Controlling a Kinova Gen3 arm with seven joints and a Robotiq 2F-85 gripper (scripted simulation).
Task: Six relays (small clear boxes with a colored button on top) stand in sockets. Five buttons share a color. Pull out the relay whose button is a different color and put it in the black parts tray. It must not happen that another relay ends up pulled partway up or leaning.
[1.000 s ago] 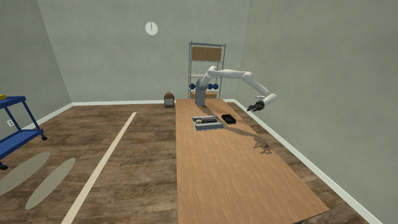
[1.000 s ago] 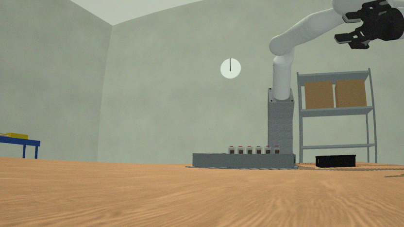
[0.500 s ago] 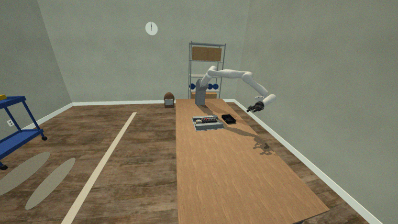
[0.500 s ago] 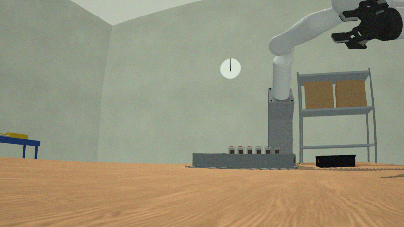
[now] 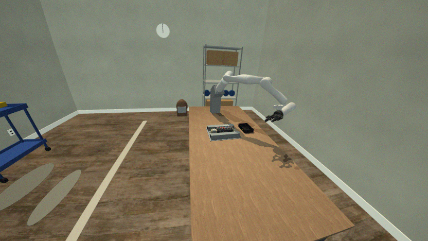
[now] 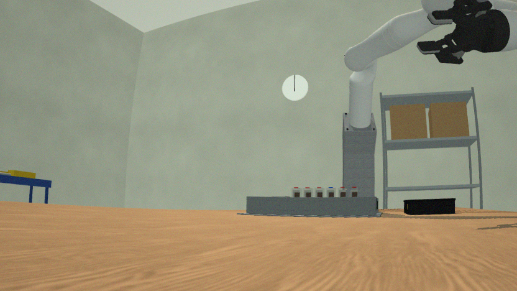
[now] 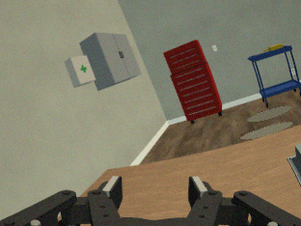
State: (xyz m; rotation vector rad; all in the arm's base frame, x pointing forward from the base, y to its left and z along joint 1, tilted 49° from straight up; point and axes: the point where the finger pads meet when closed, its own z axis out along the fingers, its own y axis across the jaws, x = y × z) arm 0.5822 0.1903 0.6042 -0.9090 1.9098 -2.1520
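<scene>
Six small clear relays (image 6: 324, 192) stand in a row on the grey socket block (image 6: 311, 206), which also shows near the table's far end (image 5: 224, 132). One relay has a blue button (image 6: 330, 188); the others have red buttons. The black parts tray (image 6: 429, 206) sits to the right of the block, also seen in the top view (image 5: 245, 127). My gripper (image 6: 434, 32) (image 5: 269, 119) is open and empty, high in the air, to the right of the tray near the table's right edge. In the wrist view my fingers hold nothing.
A grey pedestal (image 5: 215, 101) carries the arm at the table's far end. A metal shelf with cardboard boxes (image 6: 430, 144) stands behind. A blue cart (image 5: 15, 132) stands at the left. A red tool cabinet (image 7: 193, 81) stands by the wall.
</scene>
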